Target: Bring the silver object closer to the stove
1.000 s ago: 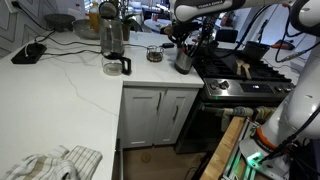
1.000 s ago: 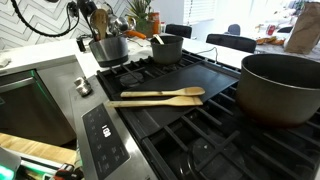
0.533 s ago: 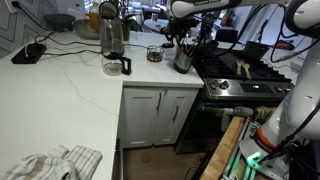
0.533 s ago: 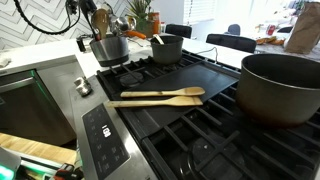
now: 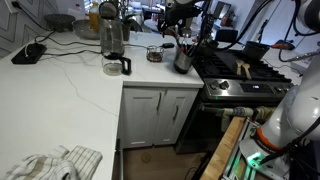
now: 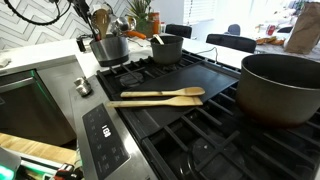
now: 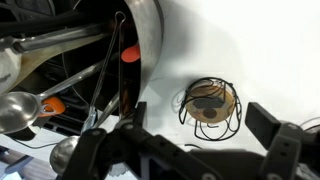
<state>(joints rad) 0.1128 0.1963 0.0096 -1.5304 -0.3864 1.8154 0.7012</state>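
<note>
You had the gripper (image 7: 186,142) released: in the wrist view its two fingers (image 7: 285,150) stood wide apart at the bottom of the picture and nothing was clamped between them. Your arm hung above the far end of the counter (image 5: 70,85), over the spot where the steel pot (image 5: 184,59) stood.

The steel pot sat upright on the white counter, just beside the side edge of the stove (image 5: 243,78); whether the two touched could not be told. Wooden utensils (image 6: 100,20) stuck up out of it, and in the wrist view a metal ladle and some tools with red and orange parts also showed inside its rim. A small black wire holder with a round brown base stood near the pot on the side away from the stove, apart from it, and in the wrist view this holder lay on the counter between your spread fingers but well below them. A tall glass carafe (image 5: 113,45) with a black handle stood further along the counter.

On the stove a wooden spoon and a spatula (image 6: 156,97) lay side by side on the flat black plate, a small saucepan (image 6: 167,47) stood on a rear burner, and a large dark pan (image 6: 280,88) sat at the back right corner. A crumpled cloth (image 5: 55,162) lay at the near end of the counter
</note>
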